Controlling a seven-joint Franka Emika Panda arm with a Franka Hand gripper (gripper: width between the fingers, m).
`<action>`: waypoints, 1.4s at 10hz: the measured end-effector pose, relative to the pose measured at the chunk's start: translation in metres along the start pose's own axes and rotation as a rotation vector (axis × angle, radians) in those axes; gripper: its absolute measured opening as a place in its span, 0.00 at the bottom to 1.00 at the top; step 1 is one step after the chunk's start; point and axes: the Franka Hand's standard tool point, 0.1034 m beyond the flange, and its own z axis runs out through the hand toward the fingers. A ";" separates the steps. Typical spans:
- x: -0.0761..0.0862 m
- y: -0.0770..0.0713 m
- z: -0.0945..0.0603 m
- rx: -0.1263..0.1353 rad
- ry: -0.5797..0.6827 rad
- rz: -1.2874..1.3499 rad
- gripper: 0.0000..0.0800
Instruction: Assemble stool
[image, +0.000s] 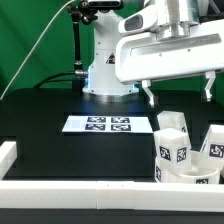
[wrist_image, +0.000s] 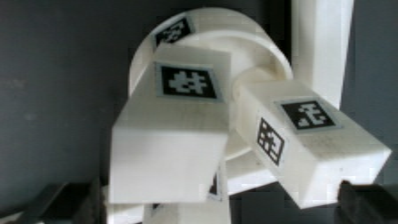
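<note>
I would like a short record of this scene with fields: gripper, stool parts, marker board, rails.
gripper: the gripper is open, holds nothing, hangs above the stool parts
stool parts: white tagged legs stand on the round seat, at the exterior view's right
marker board: flat white marker board lies on the black table
rails: white border rail runs along the near edge

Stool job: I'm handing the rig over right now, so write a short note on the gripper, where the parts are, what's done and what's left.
Gripper: open, holding nothing, hanging above the parts.
Parts: the round seat and the block legs are bunched together near the white border rail, on the exterior view's right. The wrist view shows two legs leaning across the seat; I cannot tell whether any is attached.
Marker board: flat on the table, apart from the parts.
Done: no finished step visible.
Left: pick up the parts and fit the legs to the seat.
</note>
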 end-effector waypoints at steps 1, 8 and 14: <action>-0.006 0.002 0.003 -0.002 -0.058 -0.014 0.81; -0.002 0.004 0.001 -0.009 -0.407 -0.158 0.81; 0.000 0.004 0.004 0.035 -0.404 -0.590 0.81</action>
